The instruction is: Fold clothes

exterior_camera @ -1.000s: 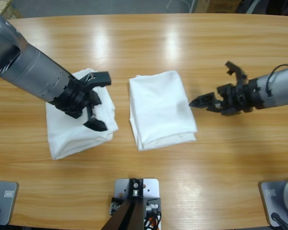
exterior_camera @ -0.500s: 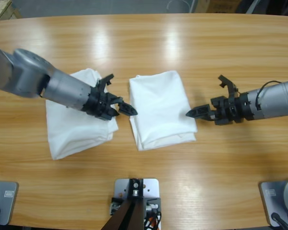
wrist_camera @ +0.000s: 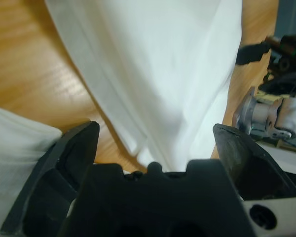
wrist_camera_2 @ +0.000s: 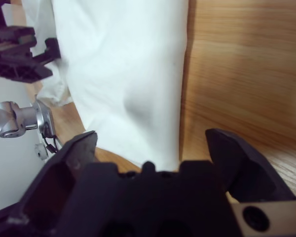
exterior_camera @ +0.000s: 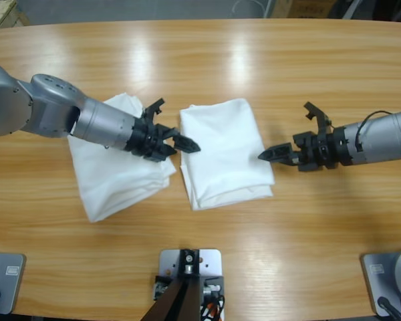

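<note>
We see the folded white cotton T-shirt point(exterior_camera: 224, 152) lying mid-worktop between both spread, empty end effectors, left point(exterior_camera: 176, 132) and right point(exterior_camera: 295, 137), the left one nearer its edge.

We see a table point(exterior_camera: 254, 60) of varnished wood, its grain glossy with pale glare patches. The two folded T-shirts, one in the middle point(exterior_camera: 224, 154) and one to its side point(exterior_camera: 117, 184), are soft matt white cloth with gentle creases. The arms point(exterior_camera: 100, 124) have smooth brushed silver-grey metal, and their jaws look like matt black plastic.
</note>
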